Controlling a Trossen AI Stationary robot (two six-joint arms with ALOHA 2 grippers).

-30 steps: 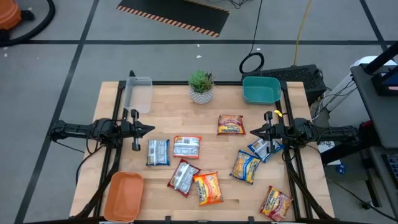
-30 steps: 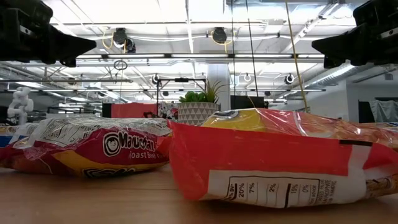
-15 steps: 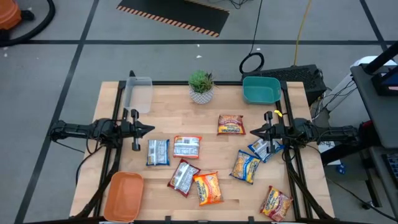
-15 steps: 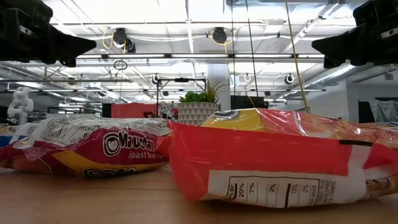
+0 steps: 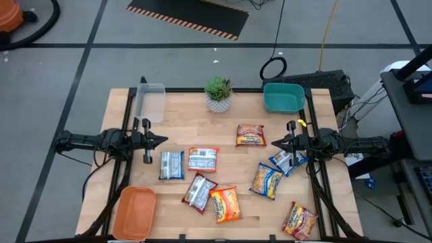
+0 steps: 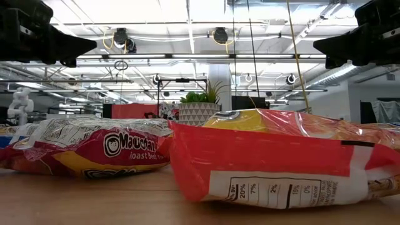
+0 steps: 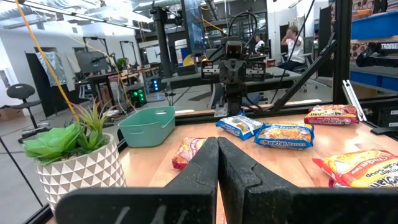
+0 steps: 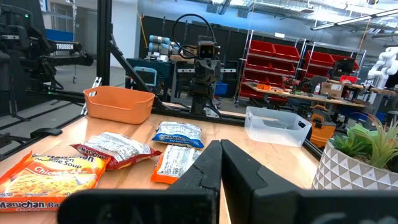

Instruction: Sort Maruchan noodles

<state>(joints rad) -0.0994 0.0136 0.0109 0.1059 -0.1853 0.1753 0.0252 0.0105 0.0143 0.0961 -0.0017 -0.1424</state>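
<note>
Packets lying scattered flat across the wooden table (image 5: 229, 158): blue-white Maruchan noodles (image 5: 171, 165) near the left gripper (image 5: 164, 140), red-silver ones (image 5: 200, 191) mid-table, blue-yellow ones (image 5: 251, 135) toward the right gripper (image 5: 275, 142). Both grippers are hovering at the table's sides, fingers pressed together, holding nothing. Wrappers are looking light, crinkly and slick, the noodle block inside likely brittle. Judging a gentle pinch across a packet's short width, at a raised edge, safest.
</note>
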